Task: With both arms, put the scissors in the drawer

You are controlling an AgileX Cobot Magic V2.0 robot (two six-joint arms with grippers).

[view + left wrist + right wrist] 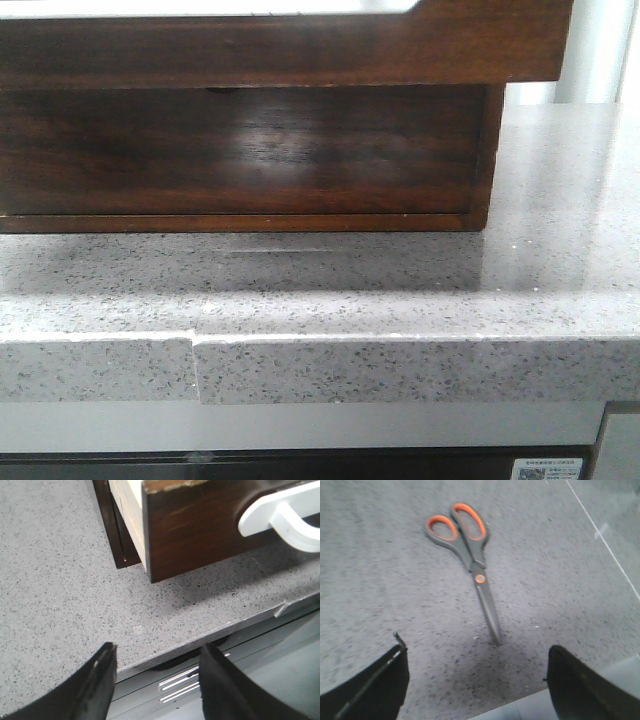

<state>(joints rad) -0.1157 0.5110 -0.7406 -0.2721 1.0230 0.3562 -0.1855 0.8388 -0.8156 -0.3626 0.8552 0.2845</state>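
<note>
Two grippers show, each only in its own wrist view; the front view has neither arm in it. Left side first: the left gripper (157,680) hovers at the edge of the grey speckled countertop (60,595), jaws spread apart with nothing between them, both dark fingers (97,685) clear of the stone. Ahead of it the drawer (195,535) sticks out from its dark wooden cabinet (107,515), glossy brown front facing the camera, pale bare wood showing on its side wall. A white curved handle-like part (280,515) sits against the drawer front (cannot tell what it belongs to). Below the counter edge, a grey surface with metal strips (180,680).

Middle, front view: a wide dark brown wooden front (240,150) fills the upper half, resting on the countertop (320,290), with a second brown board (280,50) overhanging above it. Counter edge has a seam (195,365).

Right side: the right gripper (477,680) hangs over the counter, jaws wide apart and holding nothing. The scissors (472,565) lie flat on the stone beyond the fingertips, blades closed, orange-lined grey handles pointing away from the gripper, tip toward it (not touched by either finger). Scissors are outside the drawer, on the open counter.
</note>
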